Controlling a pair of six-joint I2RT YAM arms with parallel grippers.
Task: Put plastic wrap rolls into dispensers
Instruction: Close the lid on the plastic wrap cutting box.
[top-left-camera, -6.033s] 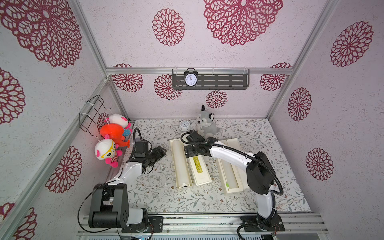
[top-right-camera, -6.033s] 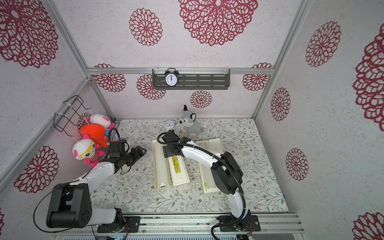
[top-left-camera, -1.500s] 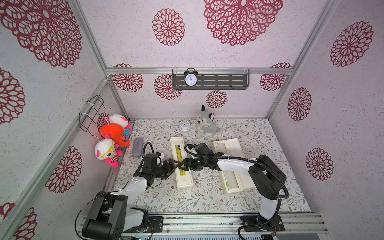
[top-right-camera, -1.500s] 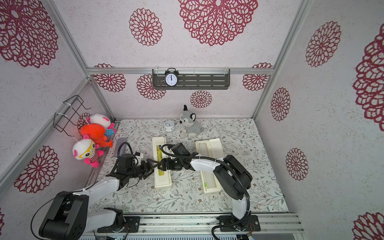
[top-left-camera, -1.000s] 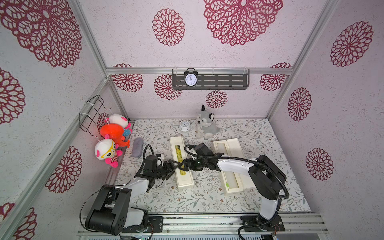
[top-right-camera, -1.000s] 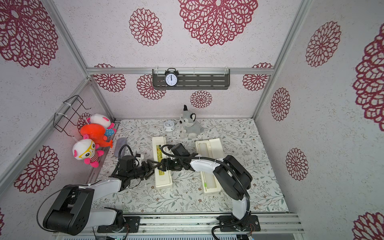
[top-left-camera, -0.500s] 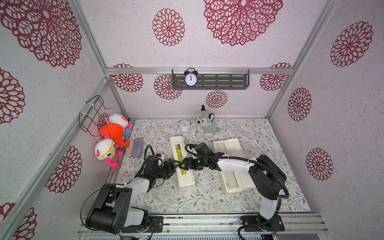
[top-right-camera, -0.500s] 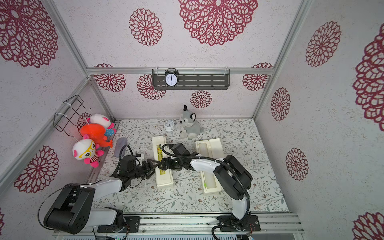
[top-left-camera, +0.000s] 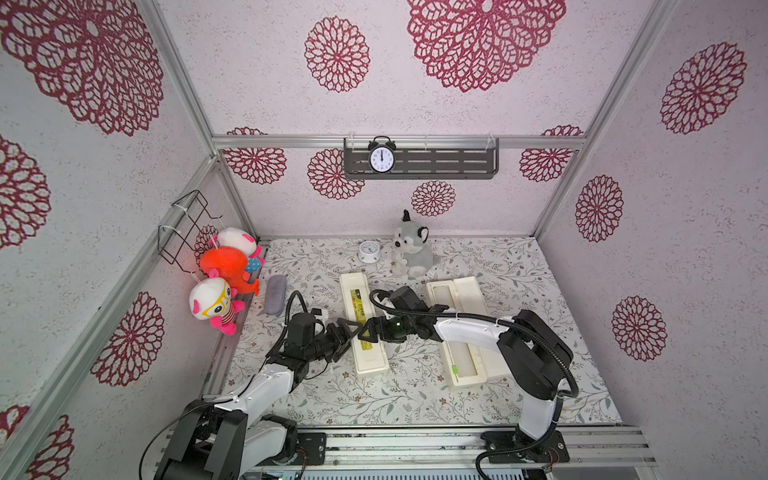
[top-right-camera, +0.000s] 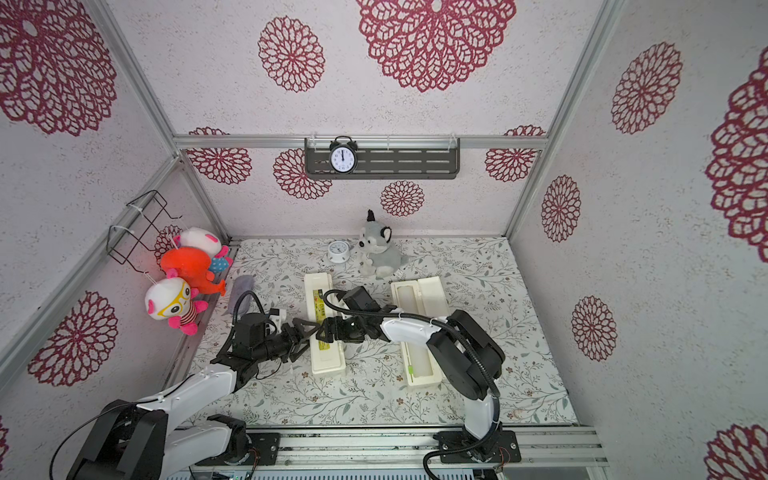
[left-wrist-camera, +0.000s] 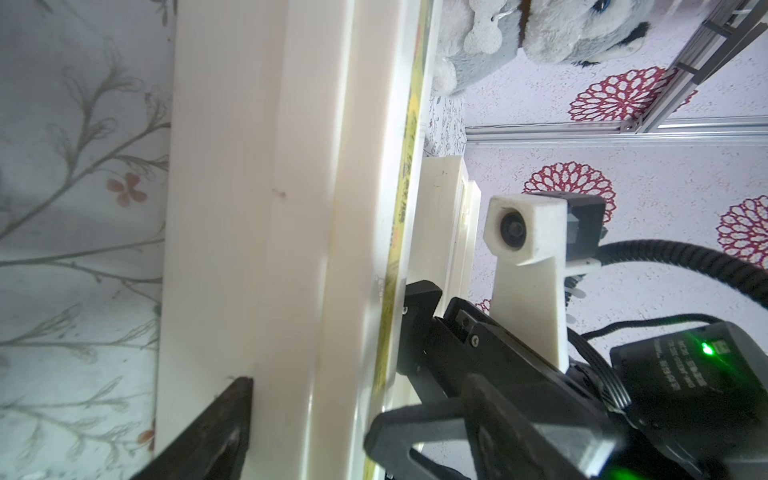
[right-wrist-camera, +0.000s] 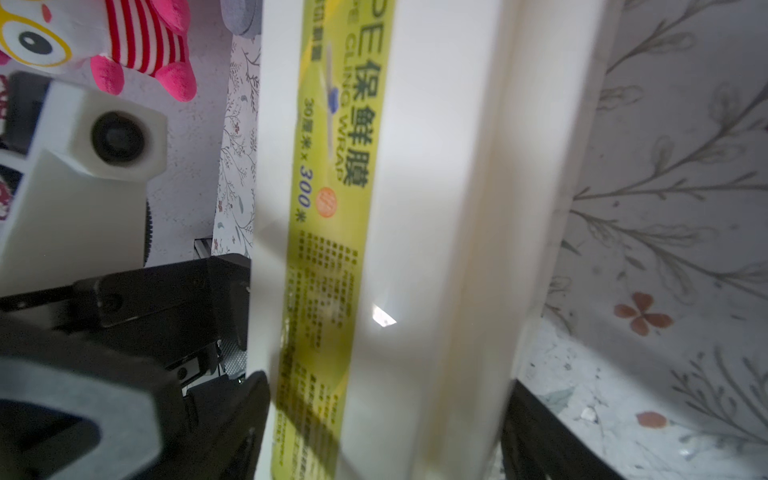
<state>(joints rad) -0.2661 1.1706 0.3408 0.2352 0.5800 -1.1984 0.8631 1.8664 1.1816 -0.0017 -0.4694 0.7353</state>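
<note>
Your left gripper (top-left-camera: 351, 331) comes in from the left at the centre of both top views, with its jaws parted around the long edge of the closed dispenser (top-left-camera: 371, 360). In the left wrist view one of its fingers (left-wrist-camera: 216, 428) lies against the cream side wall and the other sits over the lid. You cannot tell from any view whether they press the box or only flank it.

Your right gripper (top-left-camera: 365, 332) meets it from the right, reaching across the lid so that the two sets of fingertips come close at the box's left edge. Its jaws stand wide, one finger (right-wrist-camera: 536, 440) low by the wall nearest the bench (top-left-camera: 374, 401) and the other over the yellow-green label (right-wrist-camera: 332, 166). Blur hides whether it grips.

This dispenser lies lengthwise on the bench with its lid shut. Right of centre and well apart, the second dispenser (top-left-camera: 467, 286) lies open under your right forearm, with a green slider (top-left-camera: 456, 369) near its lower end. Its trough is white, and whether a plastic wrap roll lies in it is unclear. A grey plush wolf (top-left-camera: 409, 253) sits just above both boxes.
</note>
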